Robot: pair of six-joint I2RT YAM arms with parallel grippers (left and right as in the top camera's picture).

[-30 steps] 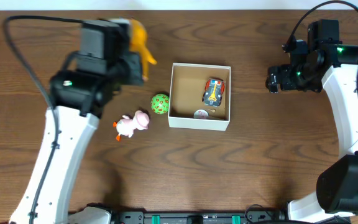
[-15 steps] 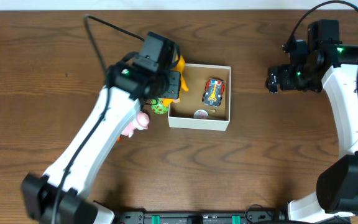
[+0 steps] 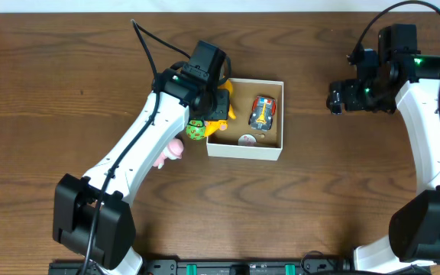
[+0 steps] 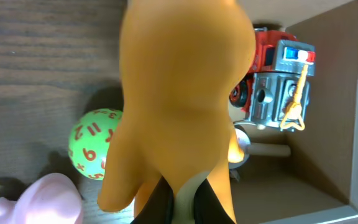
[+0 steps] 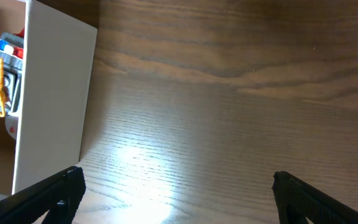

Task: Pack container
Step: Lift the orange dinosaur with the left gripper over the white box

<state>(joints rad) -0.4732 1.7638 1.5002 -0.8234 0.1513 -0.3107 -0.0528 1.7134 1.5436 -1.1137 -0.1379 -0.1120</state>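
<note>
The container (image 3: 275,153) is a white-walled box with a brown inside at the table's middle. It holds a red and grey toy car (image 3: 263,111) and a small round thing (image 3: 247,140). My left gripper (image 3: 214,107) is shut on an orange toy (image 3: 220,124) and holds it over the box's left wall. In the left wrist view the orange toy (image 4: 179,93) fills the middle, with the toy car (image 4: 278,81) in the container (image 4: 353,149) behind it. My right gripper (image 5: 178,186) is open and empty over bare table, right of the container (image 5: 55,99).
A green ball with red numbers (image 3: 196,130) and a pink toy animal (image 3: 168,152) lie on the table just left of the box. Both show in the left wrist view: the ball (image 4: 92,144) and the pink toy (image 4: 42,200).
My left arm has carried the orange toy from a short way off to the box's left wall and lowered it there. The right arm has not moved.
</note>
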